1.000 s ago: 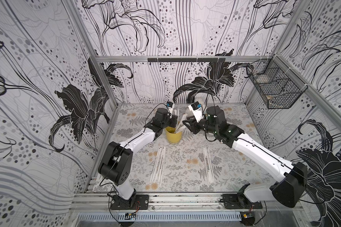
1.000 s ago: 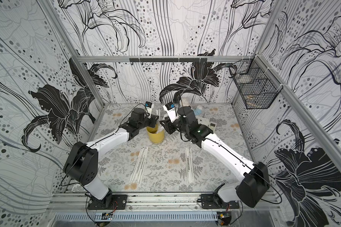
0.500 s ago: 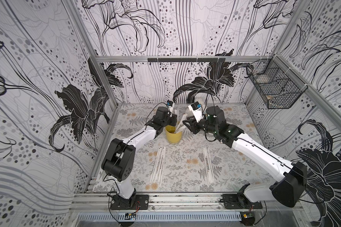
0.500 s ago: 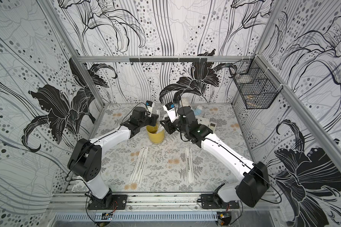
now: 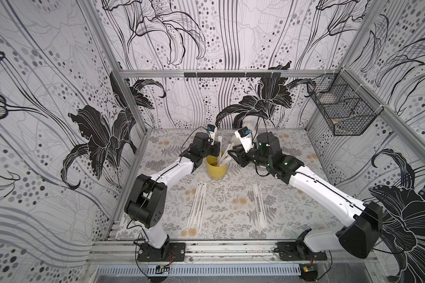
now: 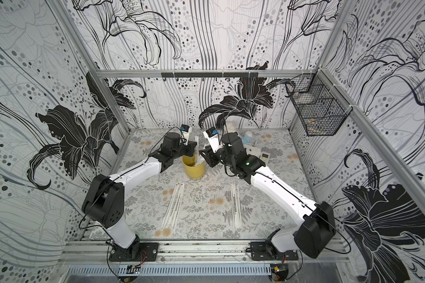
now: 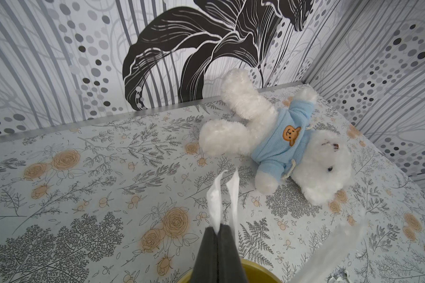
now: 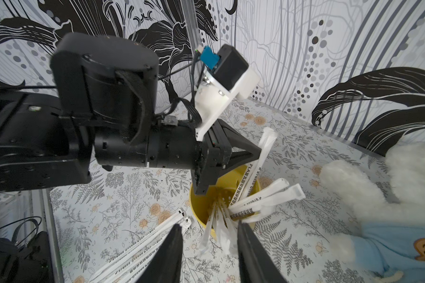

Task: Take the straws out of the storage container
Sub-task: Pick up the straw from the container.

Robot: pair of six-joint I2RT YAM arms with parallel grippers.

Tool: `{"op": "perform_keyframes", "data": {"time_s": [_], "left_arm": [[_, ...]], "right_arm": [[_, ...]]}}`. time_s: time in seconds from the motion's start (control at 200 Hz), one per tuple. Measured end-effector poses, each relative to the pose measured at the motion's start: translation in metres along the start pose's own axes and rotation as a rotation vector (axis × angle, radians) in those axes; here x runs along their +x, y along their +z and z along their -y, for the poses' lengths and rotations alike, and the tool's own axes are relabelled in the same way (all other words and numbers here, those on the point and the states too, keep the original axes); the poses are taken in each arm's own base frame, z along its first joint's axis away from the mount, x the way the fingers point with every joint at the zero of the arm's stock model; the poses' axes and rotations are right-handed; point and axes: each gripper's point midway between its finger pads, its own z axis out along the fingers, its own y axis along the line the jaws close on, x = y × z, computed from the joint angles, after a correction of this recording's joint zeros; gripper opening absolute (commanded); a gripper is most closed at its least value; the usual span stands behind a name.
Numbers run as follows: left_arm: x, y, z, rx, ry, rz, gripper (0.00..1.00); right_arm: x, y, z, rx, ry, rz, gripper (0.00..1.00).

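The left tool [image 7: 219,229] has closed, pinching straws [image 7: 214,201] above the cup [image 5: 216,170]. The right tool [image 8: 209,227] stands open. Light, crushable paper: grip near the tops.

The cup [image 5: 216,168], plain mustard yellow, stands upright on the table just above the centre of both top views. White paper-wrapped straws [image 8: 258,199] with dark lettering lean out over its rim. Two of them stand steeper, clamped in the left pincer [image 7: 217,229]. More straws lie flat below the cup in two bunches well apart, a left bunch [image 5: 198,205] and a right bunch [image 5: 259,205].
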Motion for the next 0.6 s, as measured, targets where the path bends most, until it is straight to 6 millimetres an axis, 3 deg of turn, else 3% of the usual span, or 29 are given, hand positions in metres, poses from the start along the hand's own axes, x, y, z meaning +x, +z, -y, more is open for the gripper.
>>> {"op": "perform_keyframes", "data": {"time_s": [0.255, 0.601], "left_arm": [[-0.037, -0.032, 0.005, -0.011, 0.002, 0.103, 0.02], [-0.048, -0.050, 0.004, -0.035, 0.003, 0.147, 0.02]], "right_arm": [[0.000, 0.000, 0.000, 0.000, 0.000, 0.001, 0.41], [-0.011, -0.011, -0.004, -0.005, -0.007, 0.033, 0.42]]}}
